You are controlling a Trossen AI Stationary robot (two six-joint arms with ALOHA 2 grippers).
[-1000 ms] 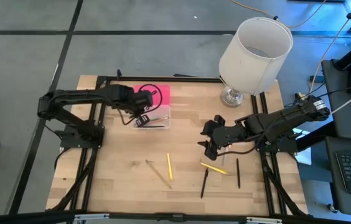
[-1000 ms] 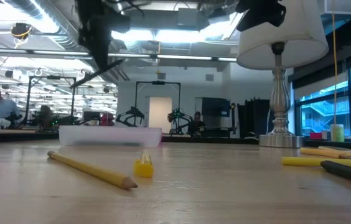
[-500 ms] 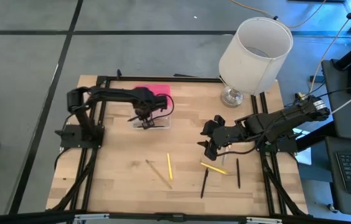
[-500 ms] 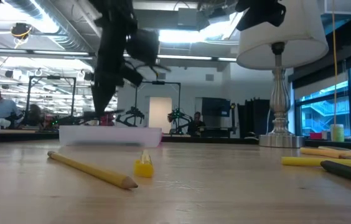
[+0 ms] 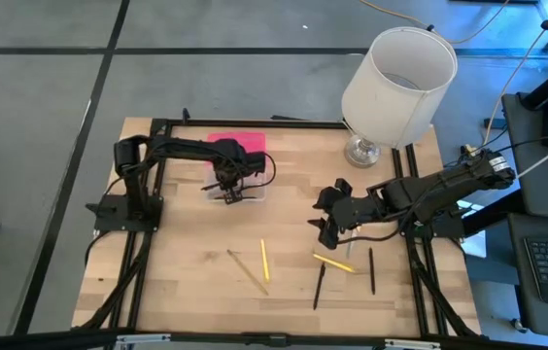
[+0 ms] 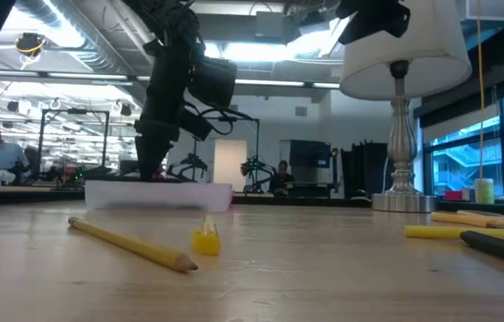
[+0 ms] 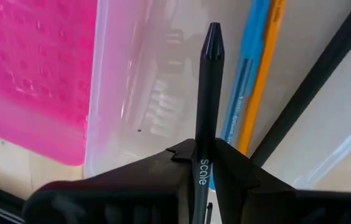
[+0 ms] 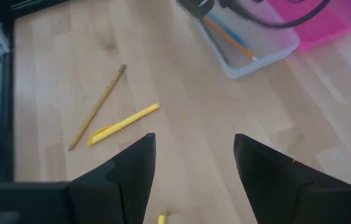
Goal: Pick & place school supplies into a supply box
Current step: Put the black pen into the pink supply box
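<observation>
**My black pen is over the box**

My left pincer (image 7: 201, 163) holds a black pen (image 7: 205, 99) tight, about level over the clear box (image 5: 238, 187) at the upper left. A blue pen (image 7: 245, 81) and orange pen (image 7: 264, 68) lie inside, lined up the same way. My right pincer (image 8: 194, 163) waits half open, mid-right, near loose pencils (image 5: 263, 260).
</observation>
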